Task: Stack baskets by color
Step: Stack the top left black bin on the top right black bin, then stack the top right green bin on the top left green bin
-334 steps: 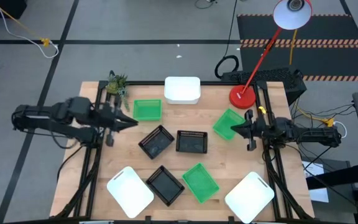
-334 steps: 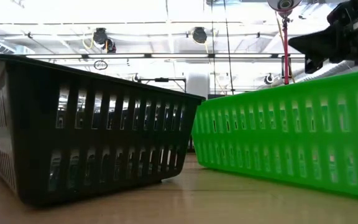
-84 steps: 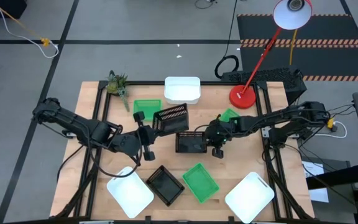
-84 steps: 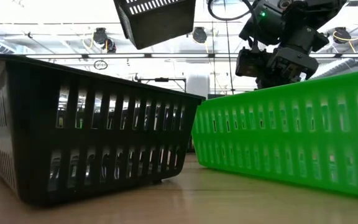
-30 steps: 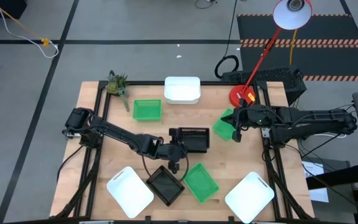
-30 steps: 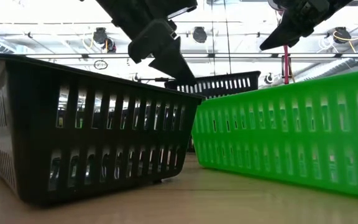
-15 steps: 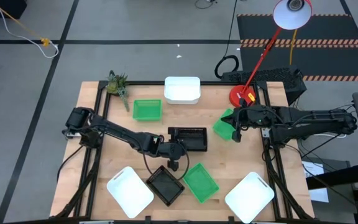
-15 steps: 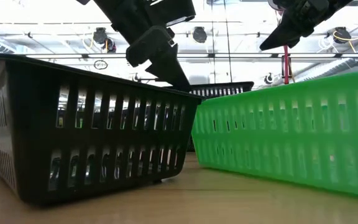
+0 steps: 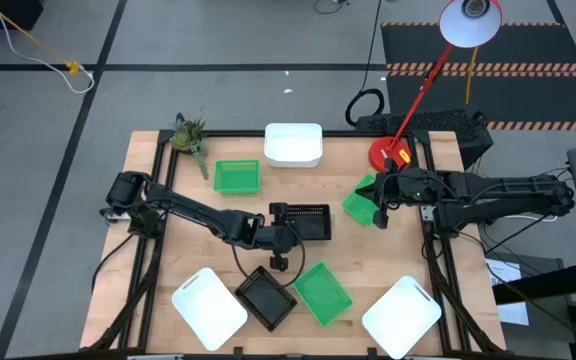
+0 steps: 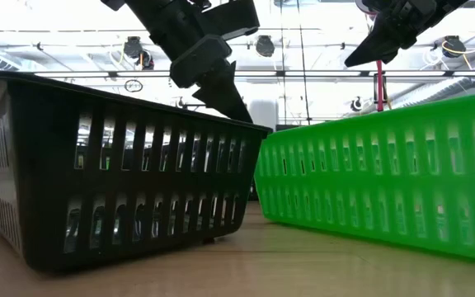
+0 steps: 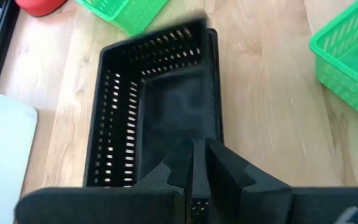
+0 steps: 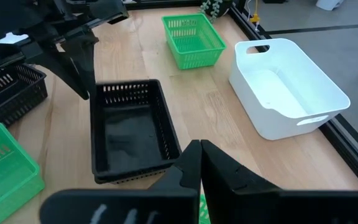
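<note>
Basket of black perforated plastic, rectangular and shallow (image 9: 306, 222), sits upright on the middle of the pale wooden table (image 9: 438, 265). Another basket is nested inside it. The left gripper (image 9: 274, 232) is at this basket's short wall on the left arm's side. In the left wrist view its two dark fingers (image 11: 188, 165) stand close together with only a thin slit between them, right over that wall. Whether they are pinching the rim or merely poised on it cannot be told.

A third black perforated basket (image 9: 267, 297) lies at an angle near the front edge. It is just beside a bright green perforated basket (image 9: 322, 293). In the low view these two fill the foreground, the black one (image 10: 122, 173) to one side and the green one (image 10: 386, 181) to the other.

Another green basket (image 9: 236, 177) rests toward the back on the left arm's side. A third green basket (image 9: 356, 205) lies tilted on the right arm's side, and the right gripper (image 9: 376, 198) is over it. The right wrist view shows this gripper's fingers (image 12: 191, 163) pressed together with nothing between them.

Three plain white plastic baskets lie farther out. One (image 9: 293, 145) sits at the back edge, one (image 9: 209, 308) at the front corner on the left arm's side, and one (image 9: 401, 316) at the front corner on the right arm's side.

A red round lamp base (image 9: 390, 155) stands at the back on the right arm's side. A small green plant (image 9: 188, 135) stands at the opposite back corner.
</note>
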Action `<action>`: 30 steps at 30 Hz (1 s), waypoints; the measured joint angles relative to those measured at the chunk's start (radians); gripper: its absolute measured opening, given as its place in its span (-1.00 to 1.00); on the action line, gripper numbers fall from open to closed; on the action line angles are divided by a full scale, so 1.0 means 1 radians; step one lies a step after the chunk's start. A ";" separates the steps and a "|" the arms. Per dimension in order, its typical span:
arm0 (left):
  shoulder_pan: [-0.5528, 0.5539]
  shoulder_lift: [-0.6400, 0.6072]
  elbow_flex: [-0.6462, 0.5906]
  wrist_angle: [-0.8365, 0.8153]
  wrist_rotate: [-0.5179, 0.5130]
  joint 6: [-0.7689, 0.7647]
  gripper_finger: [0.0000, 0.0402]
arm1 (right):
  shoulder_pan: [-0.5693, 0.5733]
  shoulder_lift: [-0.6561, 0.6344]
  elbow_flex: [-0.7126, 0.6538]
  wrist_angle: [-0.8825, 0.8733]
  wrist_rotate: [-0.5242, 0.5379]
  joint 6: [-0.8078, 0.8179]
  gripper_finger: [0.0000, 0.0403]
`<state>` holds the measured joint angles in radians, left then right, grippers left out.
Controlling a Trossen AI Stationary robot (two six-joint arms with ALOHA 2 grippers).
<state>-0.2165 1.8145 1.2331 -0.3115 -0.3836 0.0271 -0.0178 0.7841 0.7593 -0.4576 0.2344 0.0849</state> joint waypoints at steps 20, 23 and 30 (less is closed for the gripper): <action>0.001 -0.021 0.001 0.060 0.010 -0.003 -0.77 | -0.005 0.081 0.000 -0.224 -0.002 0.193 -0.89; 0.001 -0.036 0.001 0.072 0.019 -0.003 -0.77 | -0.008 0.134 0.000 -0.269 -0.003 0.240 -0.77; 0.002 -0.069 0.001 0.054 0.020 -0.003 -0.77 | -0.008 0.258 -0.001 -0.289 -0.060 0.288 -0.50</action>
<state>-0.2141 1.7454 1.2343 -0.2573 -0.3634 0.0238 -0.0261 1.0417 0.7586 -0.7468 0.1740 0.3733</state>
